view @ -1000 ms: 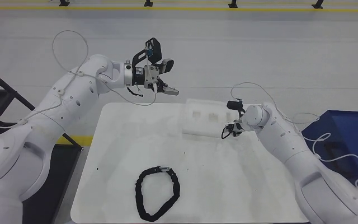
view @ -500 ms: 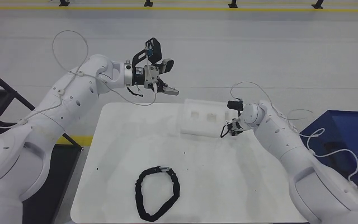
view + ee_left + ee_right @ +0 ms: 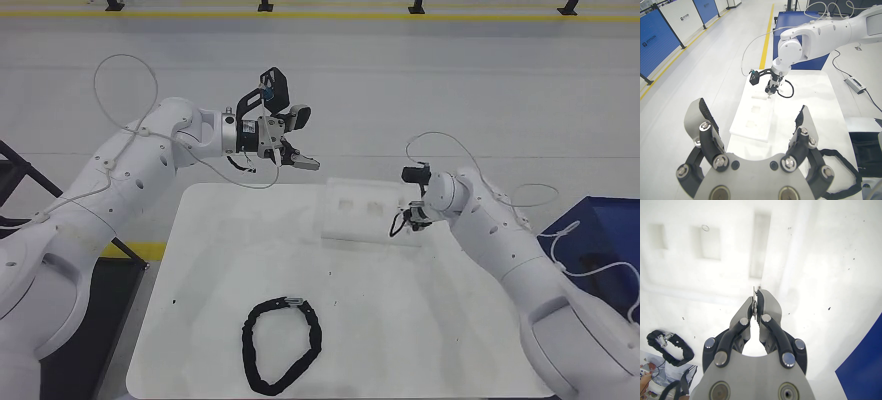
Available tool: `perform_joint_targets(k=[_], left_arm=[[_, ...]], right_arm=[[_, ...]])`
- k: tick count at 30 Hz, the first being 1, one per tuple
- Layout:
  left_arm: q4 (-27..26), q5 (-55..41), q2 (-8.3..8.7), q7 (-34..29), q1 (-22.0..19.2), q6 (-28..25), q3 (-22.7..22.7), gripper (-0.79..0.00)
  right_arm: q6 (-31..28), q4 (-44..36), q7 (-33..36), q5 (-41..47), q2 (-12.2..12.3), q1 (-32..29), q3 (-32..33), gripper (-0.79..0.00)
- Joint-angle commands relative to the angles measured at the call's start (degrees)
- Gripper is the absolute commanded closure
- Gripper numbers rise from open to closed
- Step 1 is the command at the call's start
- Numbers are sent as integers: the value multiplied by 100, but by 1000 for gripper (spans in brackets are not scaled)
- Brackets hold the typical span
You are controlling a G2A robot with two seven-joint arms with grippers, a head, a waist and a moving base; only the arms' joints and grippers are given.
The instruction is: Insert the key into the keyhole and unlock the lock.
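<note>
Metal key [image 3: 754, 308] in the right hand [image 3: 755, 295]

One white rectangular table [image 3: 430, 330] carries one black fabric-sleeved chain lock [image 3: 281, 343] and one white foam block [image 3: 360, 229], which has three rectangular pockets [image 3: 755, 109] cut into it. There is one thin silver metal key [image 3: 754, 291] and one small silver wire ring [image 3: 705, 227].
</note>
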Motion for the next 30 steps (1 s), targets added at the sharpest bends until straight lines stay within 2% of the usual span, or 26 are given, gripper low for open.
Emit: perform_joint_targets(k=[1, 8, 13, 18, 21, 23, 25, 30], left_arm=[[0, 0, 0, 0, 0, 0, 0, -785], [0, 0, 0, 0, 0, 0, 0, -785], [0, 0, 0, 0, 0, 0, 0, -785], [0, 0, 0, 0, 0, 0, 0, -785], [0, 0, 0, 0, 0, 0, 0, -785], [0, 0, 0, 0, 0, 0, 0, -785], [0, 0, 0, 0, 0, 0, 0, -785], [0, 0, 0, 0, 0, 0, 0, -785]], right_arm=[[29, -358, 69, -69, 108, -86, 146, 0], [30, -2331, 312, -294, 650, -887, 1040, 0], [-396, -3897, 374, -74, 1043, -1861, 2067, 0], [-923, -4952, 206, 385, 1285, -2801, 2992, 0], [-1322, -5288, 65, 830, 1363, -3225, 3424, 0], [-1835, -5370, 25, 1374, 1397, -3456, 3680, 0], [-2378, -5339, 61, 1909, 1427, -3639, 3892, 0], [-3199, -5170, 41, 2747, 1482, -3896, 4275, 0]])
